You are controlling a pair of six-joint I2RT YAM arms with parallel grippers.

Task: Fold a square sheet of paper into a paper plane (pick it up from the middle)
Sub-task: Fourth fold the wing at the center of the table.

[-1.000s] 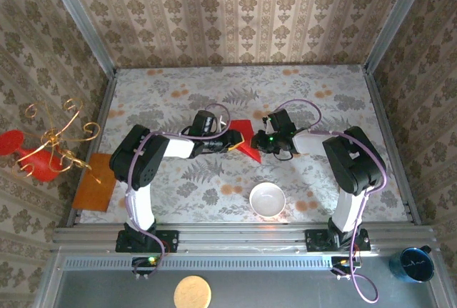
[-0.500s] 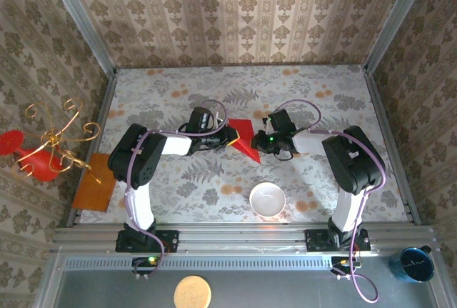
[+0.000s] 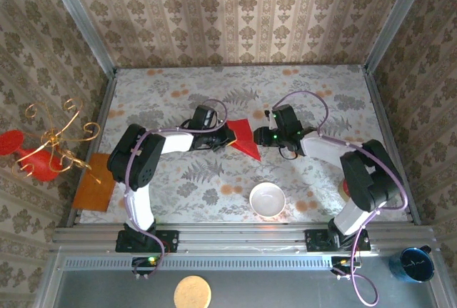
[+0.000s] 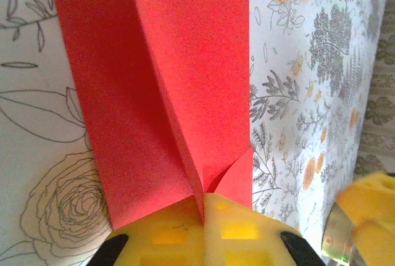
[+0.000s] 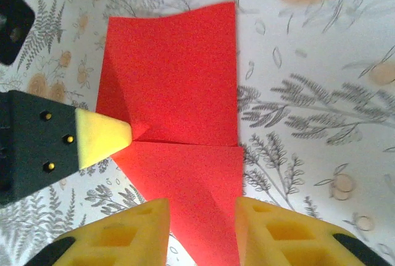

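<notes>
The square sheet of paper (image 3: pixel 243 140) is bright red and lies partly folded at the table's middle, with flaps and a centre crease. In the left wrist view a ridge of the paper (image 4: pixel 154 81) rises into my left gripper (image 4: pixel 203 199), whose yellow fingers are shut on it. My left gripper (image 3: pixel 227 138) is at the paper's left edge and my right gripper (image 3: pixel 258 138) at its right. In the right wrist view my right gripper (image 5: pixel 202 216) stands open, the flat paper (image 5: pixel 179 87) showing between its fingers. The left fingertip (image 5: pixel 102 136) pinches the paper's left side.
A white bowl (image 3: pixel 267 199) stands near the front, just below the paper. An orange-brown board (image 3: pixel 95 181) lies at the table's left edge beside a red ornament (image 3: pixel 43 152) with gold curls. A blue mug (image 3: pixel 415 264) and a tan disc (image 3: pixel 192 293) sit off the table in front.
My left gripper has closed on the paper's raised fold. My right gripper has opened off the paper, and its arm's elbow has swung out to the right.
</notes>
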